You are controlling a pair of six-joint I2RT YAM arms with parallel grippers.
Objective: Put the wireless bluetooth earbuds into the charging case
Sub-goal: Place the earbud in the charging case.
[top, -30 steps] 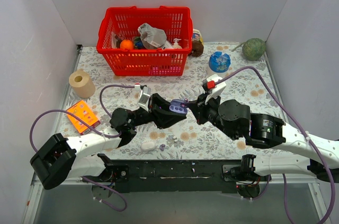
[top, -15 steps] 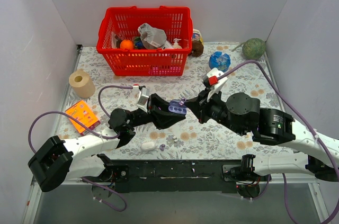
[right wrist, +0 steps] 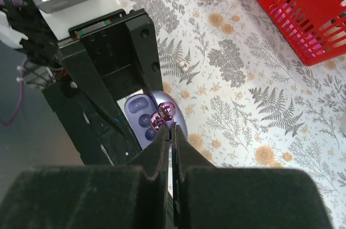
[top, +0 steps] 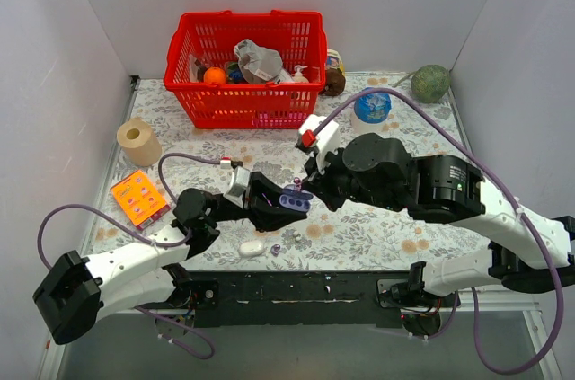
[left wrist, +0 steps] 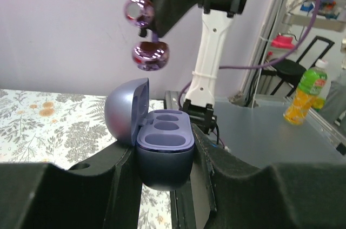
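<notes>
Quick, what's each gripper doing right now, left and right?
Left gripper: closed on the open charging case.
Right gripper: closed on a purple earbud, above the charging case.

Robot lab test cell. White panel walls (top: pixel 72 48) box in a floral-cloth table (top: pixel 180 133), with a red basket (top: pixel 243 106) of mixed props at the far side. Beyond the cell: grey bench with drink bottle (left wrist: pixel 305 93), office chair (left wrist: pixel 286 69), shelving (left wrist: pixel 316 18).
</notes>
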